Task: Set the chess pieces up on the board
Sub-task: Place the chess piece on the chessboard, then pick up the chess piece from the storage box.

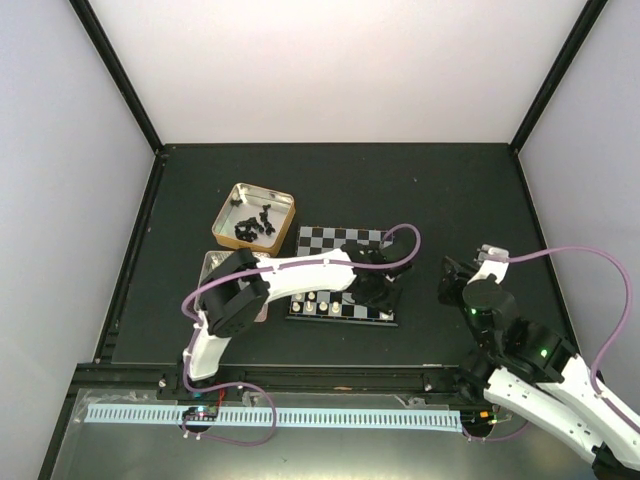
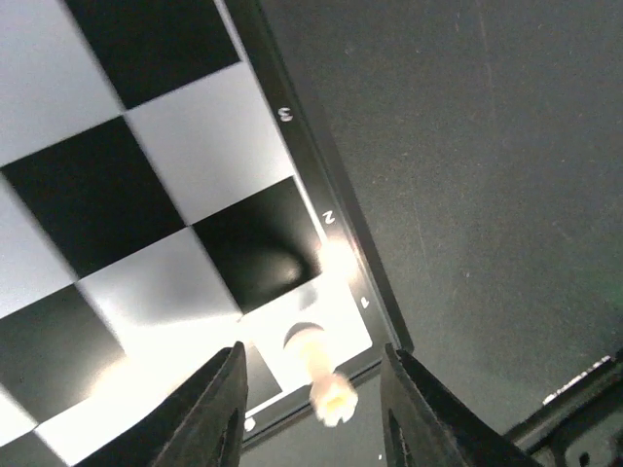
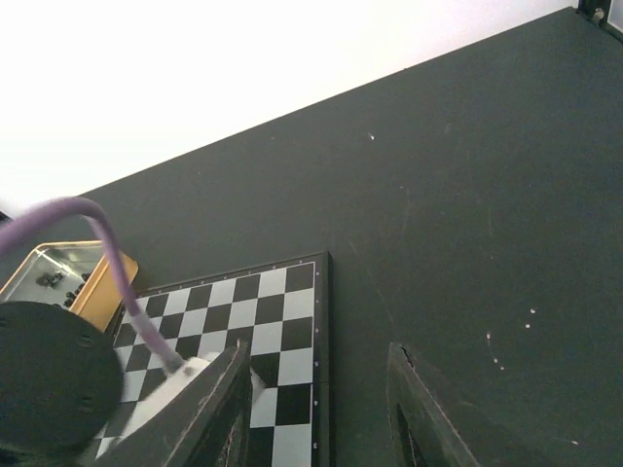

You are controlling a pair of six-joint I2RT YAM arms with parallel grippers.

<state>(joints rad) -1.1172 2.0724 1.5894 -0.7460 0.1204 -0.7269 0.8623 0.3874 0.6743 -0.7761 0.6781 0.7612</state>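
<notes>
**Cream-white piece framed at the board's corner**

In the left wrist view a cream-white piece is seen on a corner square of the board, close to the rim. Its shape is washed out by glare. The left gripper is spread wide around it, with a gap at each finger, so no contact can be made out.

From above, the middle of the board is hidden by the left arm. A few white pieces are seen along its near edge, their kinds too small to tell. Black pieces are heaped in a gold tin, and a silver tin is half covered by the arm.

The right gripper is spread wide with nothing between its fingers, above the dark mat to the right of the board.
</notes>
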